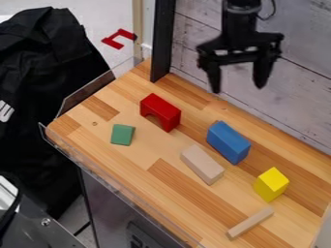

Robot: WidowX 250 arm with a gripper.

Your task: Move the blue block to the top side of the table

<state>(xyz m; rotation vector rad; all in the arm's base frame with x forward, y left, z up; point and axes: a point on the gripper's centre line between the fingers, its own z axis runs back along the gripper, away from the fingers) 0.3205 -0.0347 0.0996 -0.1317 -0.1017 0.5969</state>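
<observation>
My gripper (237,80) hangs at the upper right of the camera view, above the table's back edge, its two fingers spread wide with nothing between them. The blue block (228,142) lies on the wooden table (139,167), right of centre, below the gripper in the view and apart from it. A gap of bare wood separates the blue block from the natural wood block to its lower left.
Around it lie a red arch (161,112), a green block (122,134), a natural wood block (202,164), a yellow block (271,184) and a thin wood stick (250,223). A black post (163,41) and grey plank wall (294,92) stand behind.
</observation>
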